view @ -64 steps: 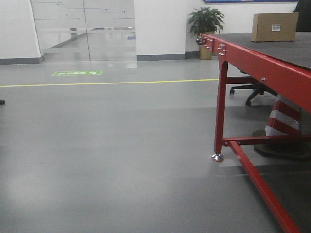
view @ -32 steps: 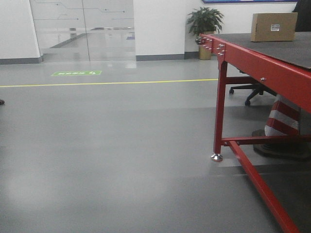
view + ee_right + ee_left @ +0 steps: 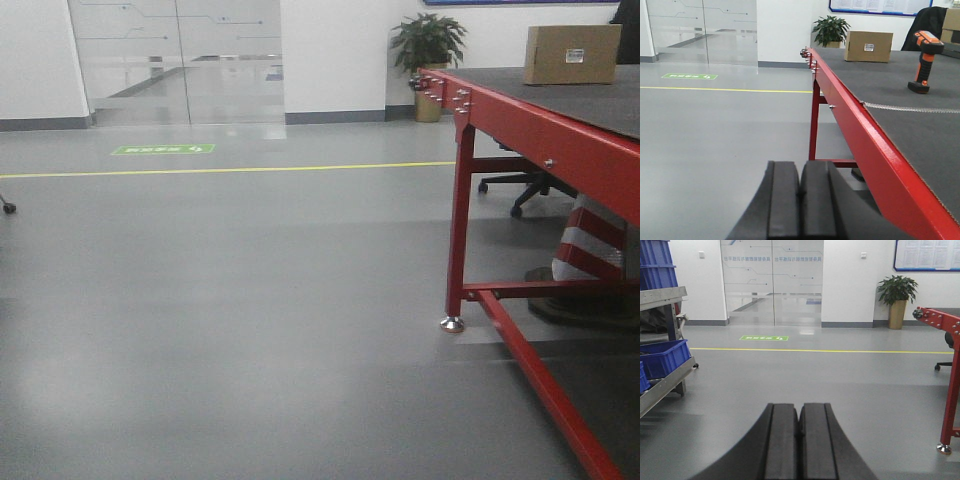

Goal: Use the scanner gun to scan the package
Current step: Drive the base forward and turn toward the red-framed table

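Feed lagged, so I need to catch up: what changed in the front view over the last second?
The whole scene slid slightly right, table leg, box and plant together, so the camera itself likely swung a little left. Nothing was grabbed or let go; the box sits on the table as before.

package label (image 3: 869, 47), green floor sign (image 3: 764, 338), both illegible
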You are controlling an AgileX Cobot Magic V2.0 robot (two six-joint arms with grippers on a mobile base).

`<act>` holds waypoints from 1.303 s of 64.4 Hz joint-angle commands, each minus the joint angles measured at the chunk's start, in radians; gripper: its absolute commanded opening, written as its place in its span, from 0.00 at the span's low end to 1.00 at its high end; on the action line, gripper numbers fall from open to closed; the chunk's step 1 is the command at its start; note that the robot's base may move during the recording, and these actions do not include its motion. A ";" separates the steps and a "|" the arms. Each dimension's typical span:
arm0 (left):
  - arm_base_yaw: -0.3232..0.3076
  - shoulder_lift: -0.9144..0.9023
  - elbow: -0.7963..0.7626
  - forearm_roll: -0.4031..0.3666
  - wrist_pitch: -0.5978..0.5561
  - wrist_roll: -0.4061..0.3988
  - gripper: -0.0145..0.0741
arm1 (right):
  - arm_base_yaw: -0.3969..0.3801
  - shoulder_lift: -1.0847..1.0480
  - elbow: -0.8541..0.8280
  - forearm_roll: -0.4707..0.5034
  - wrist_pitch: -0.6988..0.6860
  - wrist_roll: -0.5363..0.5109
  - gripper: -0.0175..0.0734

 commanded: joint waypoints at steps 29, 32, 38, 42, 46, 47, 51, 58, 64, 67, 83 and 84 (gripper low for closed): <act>0.002 -0.004 -0.002 -0.005 -0.018 -0.005 0.04 | -0.003 -0.003 0.000 -0.003 -0.021 -0.004 0.01; 0.002 -0.004 -0.002 -0.005 -0.018 -0.005 0.04 | -0.003 -0.003 0.000 -0.003 -0.021 -0.004 0.01; 0.001 -0.004 -0.002 -0.005 -0.018 -0.005 0.04 | -0.003 -0.003 0.000 -0.003 -0.021 -0.004 0.01; 0.001 -0.004 -0.002 -0.005 -0.018 -0.005 0.04 | -0.003 -0.003 0.000 -0.003 -0.021 -0.004 0.01; 0.001 -0.004 -0.002 -0.005 -0.018 -0.005 0.04 | -0.003 -0.003 0.000 -0.003 -0.021 -0.004 0.01; 0.001 -0.004 -0.002 -0.005 -0.018 -0.005 0.04 | -0.003 -0.003 0.000 -0.003 -0.021 -0.004 0.01; 0.001 -0.004 -0.002 -0.005 -0.018 -0.005 0.04 | -0.003 -0.003 0.000 -0.003 -0.021 -0.004 0.01; 0.006 -0.004 -0.002 -0.005 -0.018 -0.005 0.04 | -0.003 -0.003 0.000 -0.003 -0.021 -0.004 0.01; 0.006 -0.004 -0.002 -0.005 -0.018 -0.005 0.04 | -0.003 -0.003 0.000 -0.003 -0.021 -0.004 0.01; 0.003 -0.004 -0.002 -0.005 -0.018 -0.005 0.04 | -0.003 -0.003 0.000 -0.003 -0.021 -0.004 0.01; 0.003 -0.004 -0.002 -0.005 -0.018 -0.005 0.04 | -0.003 -0.003 0.000 -0.003 -0.021 -0.004 0.01; 0.003 -0.004 -0.002 -0.005 -0.018 -0.005 0.04 | -0.003 -0.003 0.000 -0.003 -0.021 -0.004 0.01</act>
